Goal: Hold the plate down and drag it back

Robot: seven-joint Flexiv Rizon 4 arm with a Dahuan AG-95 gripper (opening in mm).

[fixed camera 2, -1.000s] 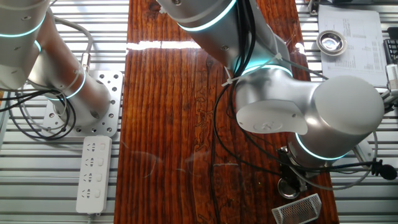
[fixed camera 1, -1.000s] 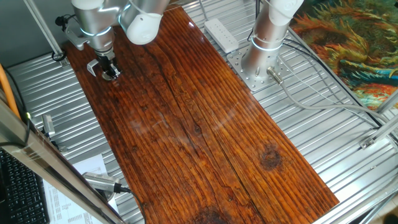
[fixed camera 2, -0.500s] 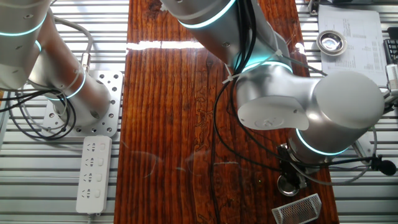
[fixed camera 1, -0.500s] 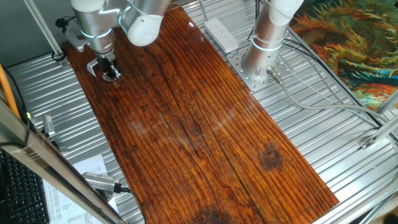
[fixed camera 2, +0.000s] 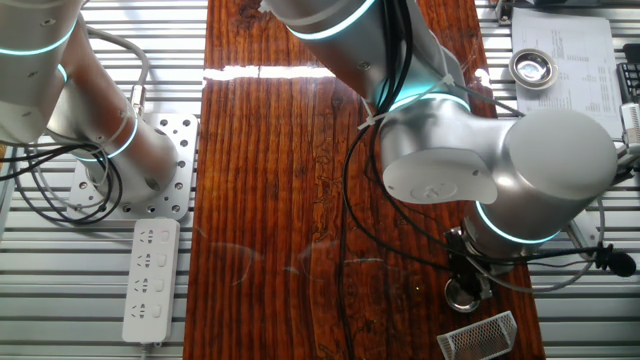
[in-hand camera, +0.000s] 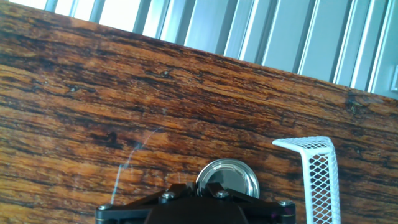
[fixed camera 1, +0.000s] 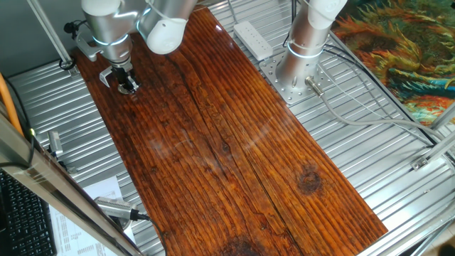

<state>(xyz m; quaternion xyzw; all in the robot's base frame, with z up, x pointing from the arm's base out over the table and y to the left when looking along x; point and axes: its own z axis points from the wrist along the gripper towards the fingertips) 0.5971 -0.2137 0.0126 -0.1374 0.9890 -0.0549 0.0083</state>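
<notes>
The plate is a small round silvery disc with a dark centre. It lies on the wooden board near the board's corner. My gripper stands right over its near edge, with the jaws close together and the tip down on the disc. In the other fixed view the plate peeks out under the gripper. In one fixed view the gripper is at the far left corner of the board and hides part of the plate.
A white mesh bracket stands just right of the plate and also shows in the other fixed view. The board's edge and ribbed metal table lie just beyond. A power strip and a second arm's base stand beside the board.
The arm's upper links have shifted slightly. The gripper and the plate have barely moved.
</notes>
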